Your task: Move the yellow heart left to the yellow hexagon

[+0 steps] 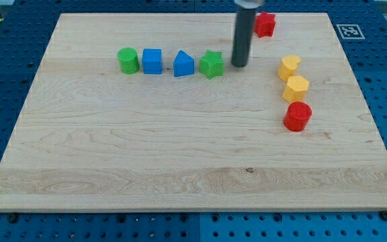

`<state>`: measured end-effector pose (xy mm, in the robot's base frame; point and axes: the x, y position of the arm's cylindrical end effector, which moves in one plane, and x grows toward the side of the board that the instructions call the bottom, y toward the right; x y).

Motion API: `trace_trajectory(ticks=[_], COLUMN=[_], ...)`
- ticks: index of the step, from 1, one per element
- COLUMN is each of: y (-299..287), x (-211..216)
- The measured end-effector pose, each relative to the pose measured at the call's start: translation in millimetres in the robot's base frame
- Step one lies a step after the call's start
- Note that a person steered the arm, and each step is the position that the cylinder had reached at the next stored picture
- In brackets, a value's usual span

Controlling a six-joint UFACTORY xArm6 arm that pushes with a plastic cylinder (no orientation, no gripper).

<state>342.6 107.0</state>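
The yellow heart (289,67) lies at the view's right, just above and touching the yellow hexagon (296,88). My tip (238,64) stands on the board to the left of the heart, about a block's width and more away, and just right of the green star (211,64). The rod rises from the tip to the view's top edge.
A red cylinder (297,116) lies just below the hexagon. A red star-like block (265,24) sits near the top edge, right of the rod. A row at the upper left holds a green cylinder (127,60), a blue cube (152,61) and a blue house-shaped block (183,64).
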Motion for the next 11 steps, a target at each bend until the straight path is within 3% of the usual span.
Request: trace_trajectory(ticks=[2,6,8,9,10,11], y=[64.3,96.8,41.4,41.4,62.2,93.1], x=[-8.9,-6.4,31.8,41.2,24.7,36.4])
